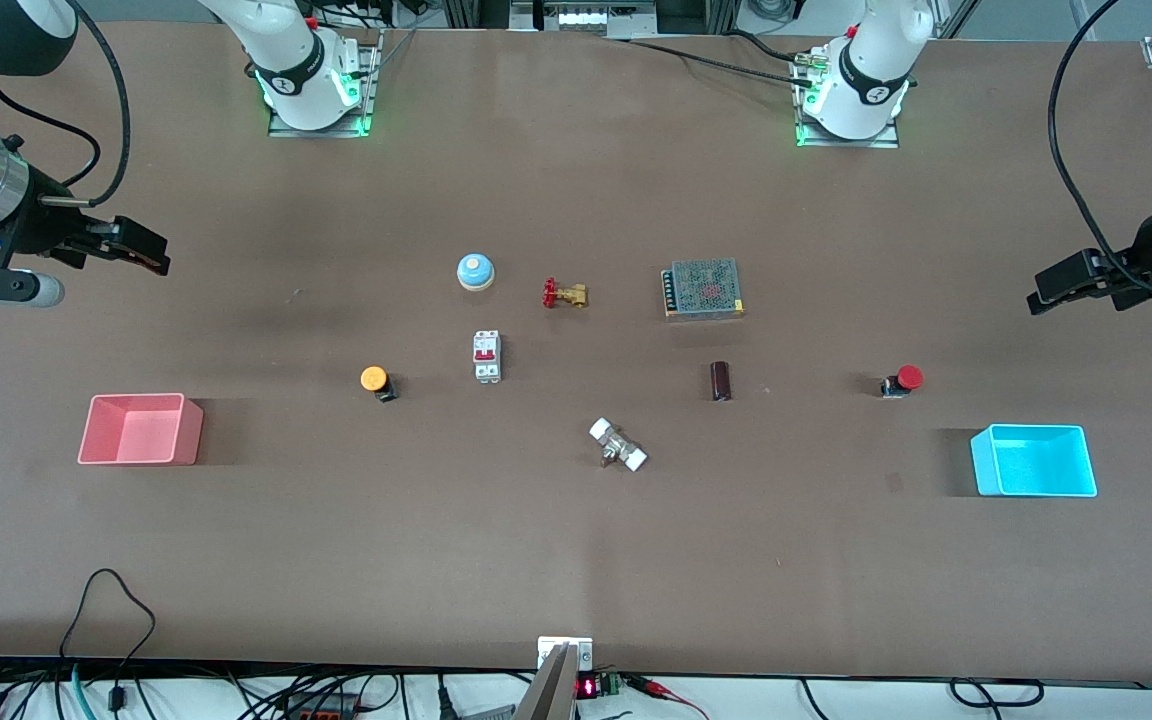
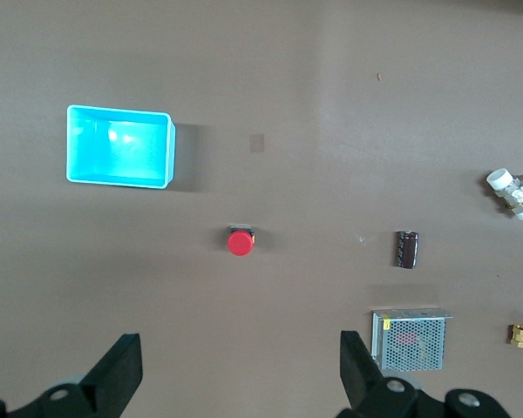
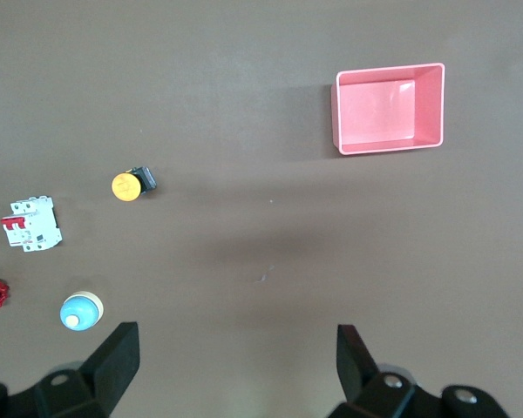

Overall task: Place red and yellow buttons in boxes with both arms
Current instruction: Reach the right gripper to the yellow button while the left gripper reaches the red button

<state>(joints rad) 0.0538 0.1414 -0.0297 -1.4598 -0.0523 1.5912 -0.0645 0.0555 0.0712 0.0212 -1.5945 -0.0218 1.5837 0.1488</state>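
The orange-yellow button (image 1: pixel 376 381) lies on the table between the pink-red bin (image 1: pixel 141 430) and a circuit breaker. The red button (image 1: pixel 904 380) lies near the cyan bin (image 1: pixel 1034 461), a little farther from the front camera than it. Both bins are empty. My right gripper (image 1: pixel 151 255) is open and empty, up over bare table at the right arm's end. Its wrist view shows the yellow button (image 3: pixel 129 185) and the pink bin (image 3: pixel 389 109). My left gripper (image 1: pixel 1046 295) is open and empty over bare table at the left arm's end. Its wrist view shows the red button (image 2: pixel 240 241) and the cyan bin (image 2: pixel 119 146).
In the middle of the table lie a blue-and-white dome (image 1: pixel 475 271), a red-handled brass valve (image 1: pixel 564 294), a white circuit breaker (image 1: pixel 487 356), a mesh-topped metal box (image 1: pixel 703 288), a dark cylinder (image 1: pixel 721 381) and a white-ended fitting (image 1: pixel 618 445).
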